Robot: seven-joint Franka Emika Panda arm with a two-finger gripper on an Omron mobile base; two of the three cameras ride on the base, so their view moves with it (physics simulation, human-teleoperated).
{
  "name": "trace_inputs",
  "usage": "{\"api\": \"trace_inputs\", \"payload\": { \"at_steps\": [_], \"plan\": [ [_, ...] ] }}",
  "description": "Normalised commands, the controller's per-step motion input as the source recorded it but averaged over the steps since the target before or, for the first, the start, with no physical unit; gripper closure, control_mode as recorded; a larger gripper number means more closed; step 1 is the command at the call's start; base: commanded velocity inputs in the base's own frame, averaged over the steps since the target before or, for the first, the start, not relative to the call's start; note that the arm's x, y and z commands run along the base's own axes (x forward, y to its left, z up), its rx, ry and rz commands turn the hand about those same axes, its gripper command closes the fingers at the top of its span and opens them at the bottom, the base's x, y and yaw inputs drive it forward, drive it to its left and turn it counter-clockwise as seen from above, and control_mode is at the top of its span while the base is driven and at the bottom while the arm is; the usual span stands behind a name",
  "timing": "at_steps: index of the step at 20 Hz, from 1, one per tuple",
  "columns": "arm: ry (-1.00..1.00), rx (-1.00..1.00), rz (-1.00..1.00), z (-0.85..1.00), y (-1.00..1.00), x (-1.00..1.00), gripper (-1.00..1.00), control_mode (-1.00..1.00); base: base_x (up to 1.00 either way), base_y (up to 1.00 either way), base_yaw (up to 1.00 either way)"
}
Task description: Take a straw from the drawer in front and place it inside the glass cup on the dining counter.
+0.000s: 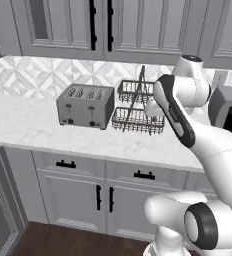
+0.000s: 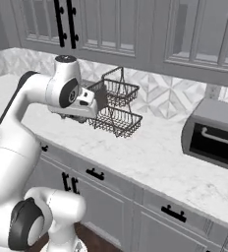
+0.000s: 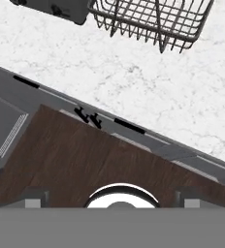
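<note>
My gripper (image 3: 113, 197) hangs high above the marble worktop's front edge and points down, open, with its fingertips (image 3: 37, 197) far apart and nothing between them. In the right base view the hand (image 2: 81, 109) sits in front of the wire rack. Under the worktop are three shallow grey drawer fronts with black bar handles, one (image 1: 144, 175) ahead of the arm, one to its left and one to its right. All are shut. The same bar handles (image 3: 129, 125) appear edge-on from above. The straw is hidden. The glass cup and the dining counter are out of view.
On the worktop (image 1: 23, 125) stand a grey toaster (image 1: 85, 105) and a two-tier wire rack (image 1: 137, 112). A dark oven box (image 2: 216, 133) sits at the right. Grey doors with vertical black handles (image 1: 104, 198) are below, wall cabinets (image 1: 63, 25) above, and dark wood floor (image 3: 85, 160) in front.
</note>
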Motion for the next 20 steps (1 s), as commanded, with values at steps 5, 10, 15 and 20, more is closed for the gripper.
{"api": "trace_inputs", "payload": {
  "at_steps": [5,10,15,20],
  "plan": [
    [0.00,0.00,0.00,0.00,0.00,0.00,-1.00,1.00,-0.03,-0.74,0.56],
    [0.00,0.00,0.00,0.00,0.00,0.00,-1.00,1.00,0.00,-0.68,0.55],
    [0.00,0.00,0.00,0.00,0.00,0.00,-1.00,1.00,-0.02,-0.71,0.51],
    [0.00,0.00,0.00,0.00,0.00,0.00,-1.00,1.00,-0.04,-0.62,0.36]
  ]
}}
